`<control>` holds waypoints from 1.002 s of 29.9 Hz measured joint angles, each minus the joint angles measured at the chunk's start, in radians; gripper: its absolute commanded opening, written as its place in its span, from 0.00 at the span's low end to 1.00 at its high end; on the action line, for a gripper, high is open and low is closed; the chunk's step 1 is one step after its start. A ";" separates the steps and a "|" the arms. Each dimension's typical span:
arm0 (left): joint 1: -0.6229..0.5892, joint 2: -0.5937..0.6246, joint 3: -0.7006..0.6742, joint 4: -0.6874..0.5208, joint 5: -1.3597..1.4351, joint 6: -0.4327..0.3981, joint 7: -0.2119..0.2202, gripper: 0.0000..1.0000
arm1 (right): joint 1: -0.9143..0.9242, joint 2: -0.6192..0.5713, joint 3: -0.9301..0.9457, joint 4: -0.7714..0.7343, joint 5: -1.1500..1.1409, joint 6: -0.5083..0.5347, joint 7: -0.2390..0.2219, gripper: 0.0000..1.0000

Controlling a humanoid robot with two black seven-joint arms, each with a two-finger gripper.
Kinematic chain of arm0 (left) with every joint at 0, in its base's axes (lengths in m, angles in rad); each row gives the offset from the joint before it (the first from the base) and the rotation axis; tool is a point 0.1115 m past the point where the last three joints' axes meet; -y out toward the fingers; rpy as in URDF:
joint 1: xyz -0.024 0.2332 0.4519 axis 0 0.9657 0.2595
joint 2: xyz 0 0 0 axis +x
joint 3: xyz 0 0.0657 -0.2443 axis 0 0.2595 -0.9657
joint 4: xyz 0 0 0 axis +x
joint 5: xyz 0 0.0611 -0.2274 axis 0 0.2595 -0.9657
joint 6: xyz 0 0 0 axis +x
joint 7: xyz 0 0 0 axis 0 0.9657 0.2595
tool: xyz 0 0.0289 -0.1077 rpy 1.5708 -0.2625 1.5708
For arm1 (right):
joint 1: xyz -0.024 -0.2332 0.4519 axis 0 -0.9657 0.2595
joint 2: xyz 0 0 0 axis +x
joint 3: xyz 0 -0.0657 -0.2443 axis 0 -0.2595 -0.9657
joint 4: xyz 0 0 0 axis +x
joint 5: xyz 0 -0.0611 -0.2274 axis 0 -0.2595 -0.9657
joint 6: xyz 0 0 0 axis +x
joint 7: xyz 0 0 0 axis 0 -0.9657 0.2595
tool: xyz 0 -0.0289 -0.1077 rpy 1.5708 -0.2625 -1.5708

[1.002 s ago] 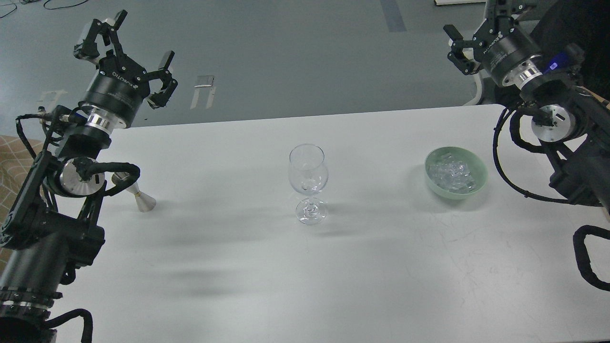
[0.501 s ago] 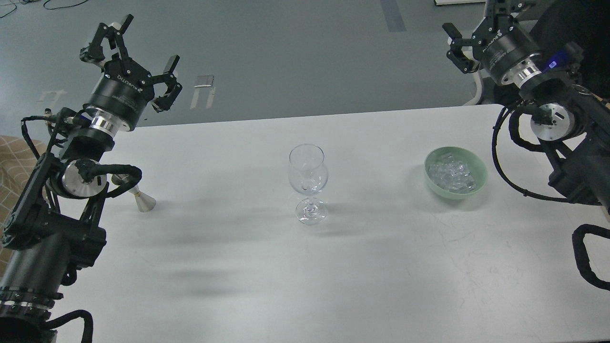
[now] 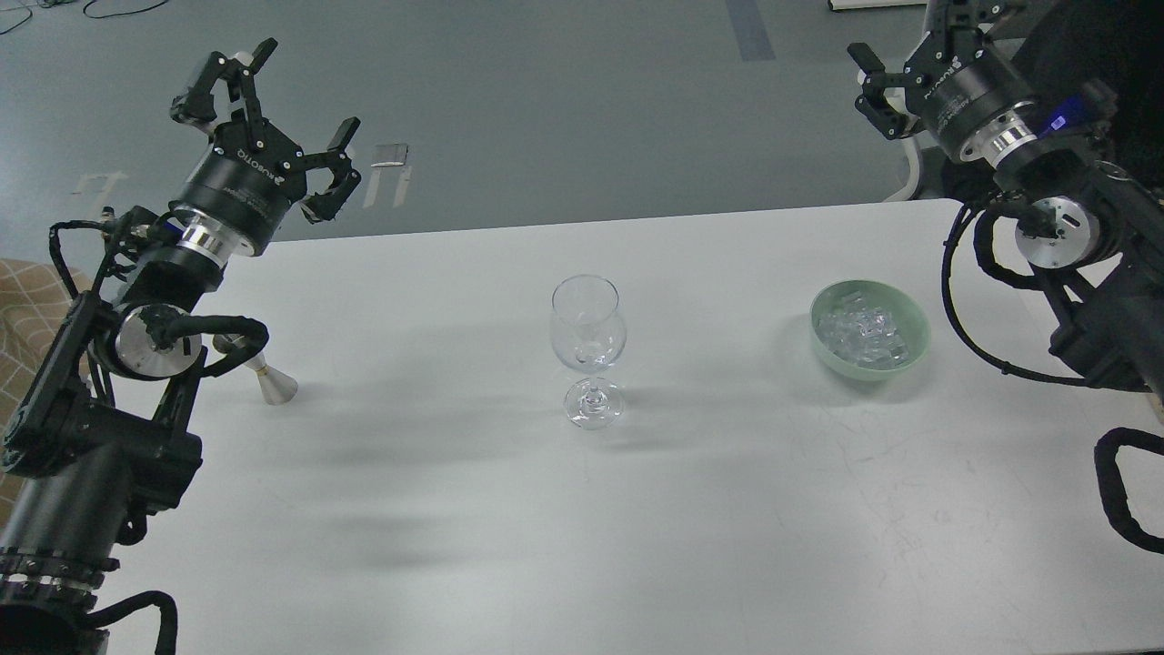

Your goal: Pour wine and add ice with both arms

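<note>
Shifting rightward from earlier: left end effector, fingers apart, empty. Right end effector barely moved, spread uncertain. Glass, ice unmoved on desk.

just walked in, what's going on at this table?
Nothing is being handled yet. The left gripper is open and empty, raised past the table's far left edge; the right gripper is raised at far right, partly cut off. On the white table a stemmed glass stands upright mid-table, a green bowl of ice sits to its right, and a small metal jigger stands by the left arm.
</note>
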 measured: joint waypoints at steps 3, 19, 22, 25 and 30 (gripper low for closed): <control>0.000 0.001 -0.002 0.000 0.000 0.000 -0.004 0.98 | 0.000 0.000 0.000 0.000 0.000 0.000 0.000 1.00; 0.002 -0.008 0.012 -0.002 -0.001 0.009 0.005 0.98 | 0.001 0.000 -0.001 0.002 0.000 0.000 0.000 1.00; 0.007 -0.009 0.012 -0.004 0.000 0.009 0.003 0.98 | 0.000 0.000 -0.001 0.002 0.000 0.000 -0.001 1.00; 0.017 -0.010 0.010 -0.007 0.000 0.009 0.003 0.98 | -0.001 0.000 -0.001 0.003 0.000 0.000 -0.001 1.00; 0.023 -0.010 0.007 -0.010 0.000 0.011 0.001 0.98 | -0.001 0.000 -0.001 0.004 0.000 0.000 -0.001 1.00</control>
